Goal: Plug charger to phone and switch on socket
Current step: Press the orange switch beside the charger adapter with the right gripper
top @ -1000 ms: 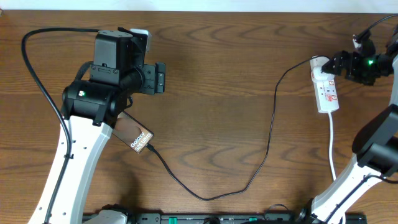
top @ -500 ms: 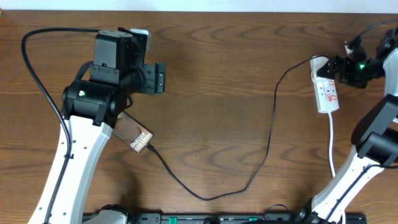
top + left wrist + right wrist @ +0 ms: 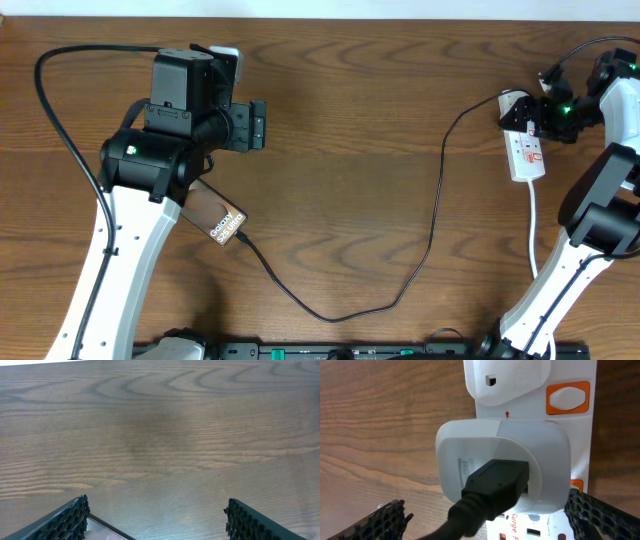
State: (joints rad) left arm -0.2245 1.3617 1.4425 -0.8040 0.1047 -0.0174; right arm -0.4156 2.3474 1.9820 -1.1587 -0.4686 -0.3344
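The phone lies on the wooden table, its brownish back with "Galaxy" lettering up, half hidden under my left arm. One corner shows in the left wrist view. The charger, a thin black cable, runs from the phone's lower end in a loop to the socket, a white power strip at the right. My left gripper is open and empty above bare table, also in the left wrist view. My right gripper is open over the socket's far end, straddling a white adapter with a black plug.
An orange-framed switch sits on the strip beyond the adapter. The socket's white cord runs toward the table's front. A thick black robot cable loops at the far left. The table's far edge is just behind the socket.
My right gripper has moved left and down, from beside the socket to over its far end. The left arm, phone and charger have not moved.
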